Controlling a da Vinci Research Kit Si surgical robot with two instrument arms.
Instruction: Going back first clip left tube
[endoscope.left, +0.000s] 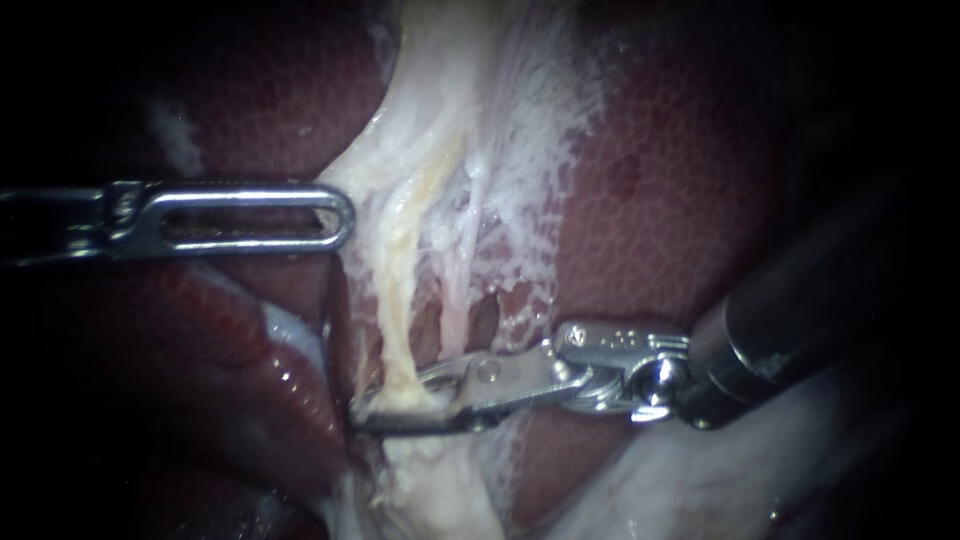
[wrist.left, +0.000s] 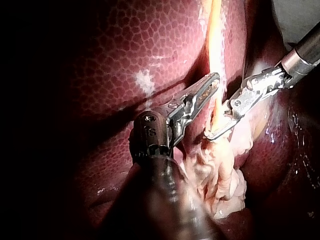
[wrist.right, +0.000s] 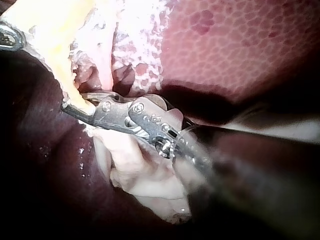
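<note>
The left tube (endoscope.left: 398, 320) is a yellowish strand running down through white tissue (endoscope.left: 470, 120) between lobes of the liver (endoscope.left: 660, 190). My right instrument (endoscope.left: 400, 402) comes in from the right, and its jaws stand open astride the tube's lower end, one above and one below. I cannot make out a clip on the tube. The right wrist view shows the same jaws (wrist.right: 75, 107) around the yellow tube (wrist.right: 65, 65). My left instrument (endoscope.left: 335, 215) has slotted jaws shut on the edge of the white tissue, left of the tube. In the left wrist view those jaws (wrist.left: 212, 82) lie beside the tube (wrist.left: 216, 30).
A second, paler strand (endoscope.left: 455, 300) runs just right of the left tube. Loose whitish tissue (wrist.left: 220, 170) bunches below the right instrument's jaws. Dark red liver (endoscope.left: 230, 360) rises on the left, close under the left instrument's shaft.
</note>
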